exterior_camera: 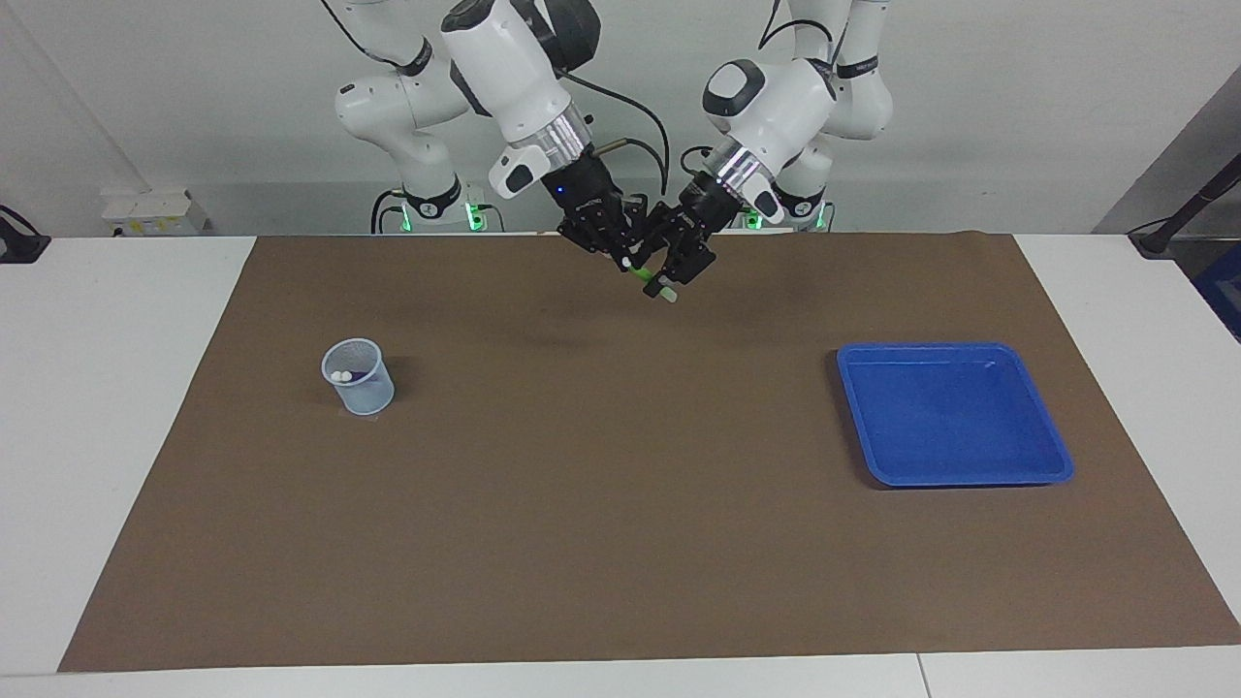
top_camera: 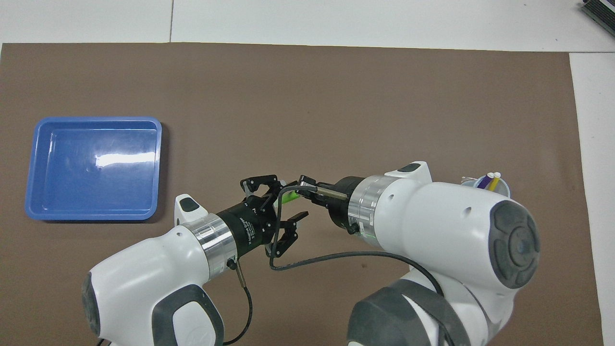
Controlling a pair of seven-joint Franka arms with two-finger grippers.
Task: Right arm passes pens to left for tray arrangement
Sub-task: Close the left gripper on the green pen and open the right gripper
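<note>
Handover is happening mid-air: right gripper (exterior_camera: 620, 254) jaws are clamping the green pen (exterior_camera: 648, 281), its whitish end slanting down between the left gripper (exterior_camera: 679, 267) jaws, narrowing around it.

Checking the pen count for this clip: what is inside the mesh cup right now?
The mesh cup holds a purple pen and a yellow pen, whitish ends up. Their lower parts and the cup's bottom are hidden by the right arm.

My glossy white plastic arms, silver metal wrist rings; matt brown mat (exterior_camera: 620, 543); glossy blue plastic tray (exterior_camera: 955, 415); pale mesh cup (exterior_camera: 359, 378).
</note>
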